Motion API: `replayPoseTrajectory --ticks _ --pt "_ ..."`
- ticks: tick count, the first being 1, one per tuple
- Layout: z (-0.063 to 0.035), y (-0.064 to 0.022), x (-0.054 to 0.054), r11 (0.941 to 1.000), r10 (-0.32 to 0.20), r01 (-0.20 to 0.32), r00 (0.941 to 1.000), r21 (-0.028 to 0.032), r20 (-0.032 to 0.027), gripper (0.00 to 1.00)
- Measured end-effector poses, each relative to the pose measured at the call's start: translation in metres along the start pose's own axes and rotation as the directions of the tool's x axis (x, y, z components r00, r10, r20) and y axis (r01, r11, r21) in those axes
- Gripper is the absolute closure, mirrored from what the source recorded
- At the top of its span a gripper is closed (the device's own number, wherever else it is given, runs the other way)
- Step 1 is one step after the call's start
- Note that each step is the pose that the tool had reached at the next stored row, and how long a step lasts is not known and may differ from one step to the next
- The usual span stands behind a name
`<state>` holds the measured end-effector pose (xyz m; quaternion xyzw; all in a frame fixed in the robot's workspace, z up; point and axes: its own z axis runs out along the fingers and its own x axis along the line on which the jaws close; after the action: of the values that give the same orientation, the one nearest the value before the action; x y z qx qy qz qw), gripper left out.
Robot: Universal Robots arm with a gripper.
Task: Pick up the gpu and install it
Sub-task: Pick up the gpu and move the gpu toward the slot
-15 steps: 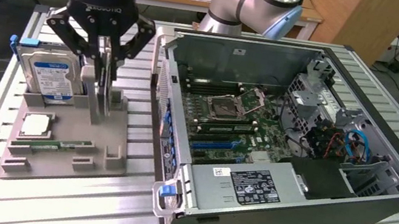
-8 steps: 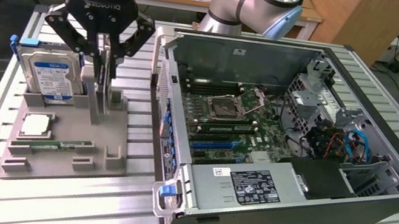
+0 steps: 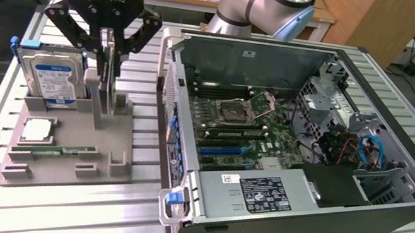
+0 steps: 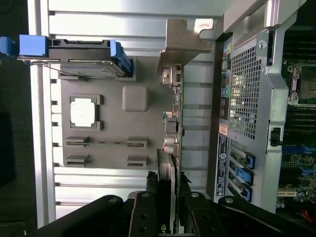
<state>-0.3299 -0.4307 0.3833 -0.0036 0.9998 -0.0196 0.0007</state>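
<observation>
The gpu (image 3: 114, 97) stands on edge in a slot of the grey holder (image 3: 61, 171), left of the open computer case (image 3: 395, 214) in the exterior view. In the wrist view the gpu (image 4: 176, 113) shows edge-on, with its silver bracket (image 4: 185, 39) at the far end. My gripper (image 3: 110, 64) hangs straight above the card, its black fingers pressed on both faces of the upper edge. The wrist view has the gripper (image 4: 168, 185) closed around the near end of the board.
A hard drive (image 3: 55, 80) with a blue label stands in the holder beside the card. A CPU chip (image 3: 36, 130) lies flat and a RAM stick (image 3: 65, 151) stands on edge in it. The case's motherboard (image 3: 231, 127) has blue slots (image 3: 223, 151). The case wall (image 4: 247, 98) is close to the card.
</observation>
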Motion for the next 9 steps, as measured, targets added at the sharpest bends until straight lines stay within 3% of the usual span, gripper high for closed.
replayPoseTrajectory --ticks 9 --pt "-0.0087 -0.0004 0.0004 1.0000 0.000 0.000 1.0000 -0.0002 0.0000 0.73"
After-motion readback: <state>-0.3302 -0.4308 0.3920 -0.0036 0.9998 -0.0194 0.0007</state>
